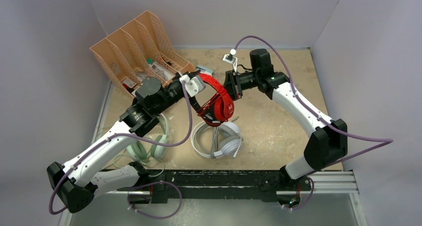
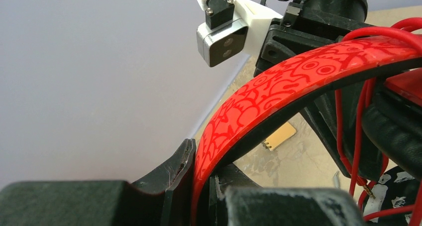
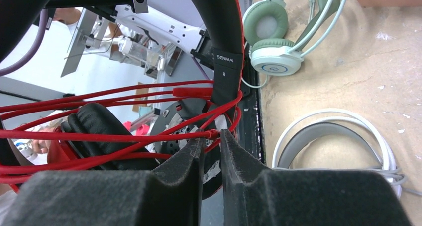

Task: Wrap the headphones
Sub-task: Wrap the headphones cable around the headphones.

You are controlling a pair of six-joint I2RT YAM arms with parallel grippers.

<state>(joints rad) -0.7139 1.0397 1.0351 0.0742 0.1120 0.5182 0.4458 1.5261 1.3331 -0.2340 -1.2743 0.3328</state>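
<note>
Rack (image 1: 144,42) crowding my left, table (image 1: 283,111) opening rightward; left gripper (image 2: 201,160) is clamping the red headphones (image 1: 219,104) by the band, right gripper (image 3: 211,138) pinching their cord (image 3: 124,135).

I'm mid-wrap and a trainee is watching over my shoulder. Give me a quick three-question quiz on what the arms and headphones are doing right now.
1. True or false: the left end effector is clamped on the red headphones at the headband.
2. What does the right end effector pinch? A) the red cord B) a grey cord C) an ear cushion
3. Fill in: ___ headphones lie on the table, held by neither arm.

Key: 1 true; 2 A; 3 two, the white headphones and the mint-green headphones.
</note>
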